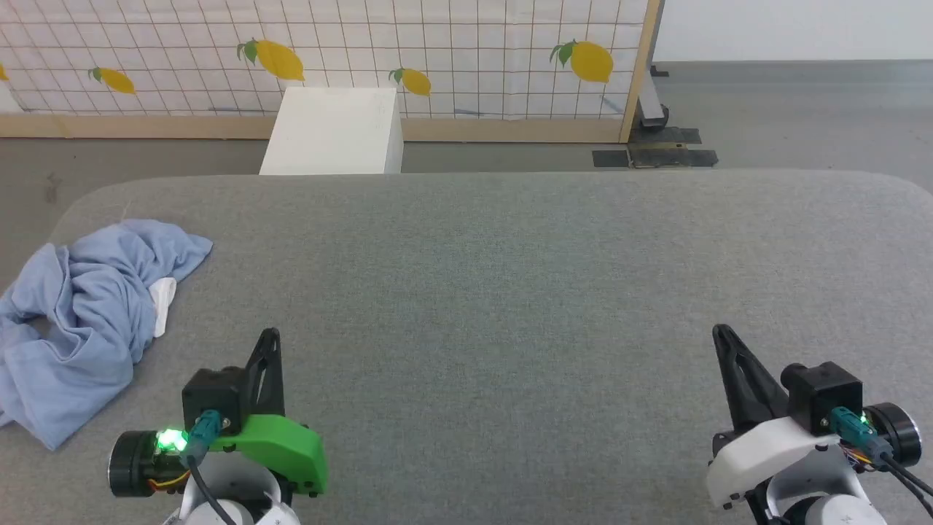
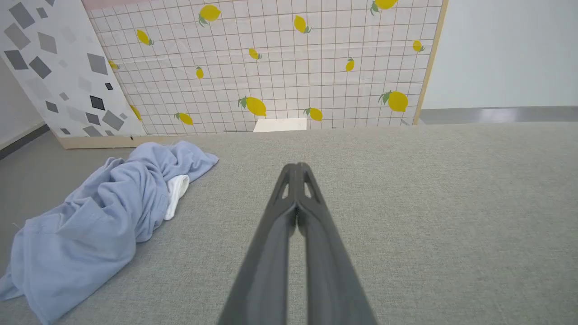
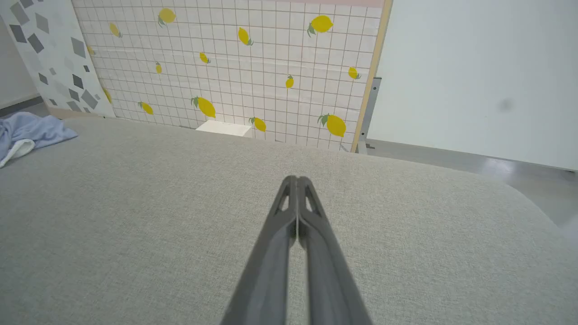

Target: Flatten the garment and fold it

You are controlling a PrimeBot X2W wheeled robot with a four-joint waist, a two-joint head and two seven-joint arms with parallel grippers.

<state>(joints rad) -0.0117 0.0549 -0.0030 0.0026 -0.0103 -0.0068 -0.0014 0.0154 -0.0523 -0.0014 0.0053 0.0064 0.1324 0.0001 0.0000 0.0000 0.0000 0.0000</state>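
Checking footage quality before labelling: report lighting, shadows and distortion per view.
Head view: even, soft light, sharp, the garment casting barely any shadow on the table. Left wrist view: wide-angle stretch makes the shut left gripper loom. Right wrist view: same stretch on the right gripper; glare on the floor.

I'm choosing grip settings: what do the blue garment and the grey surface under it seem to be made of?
The garment: thin, soft knit fabric with a matte finish, judging by its limp, rumpled folds. The grey surface: matte woven upholstery cloth with a fine visible weave. It is possibly padded, given its rounded corners, though that is uncertain.
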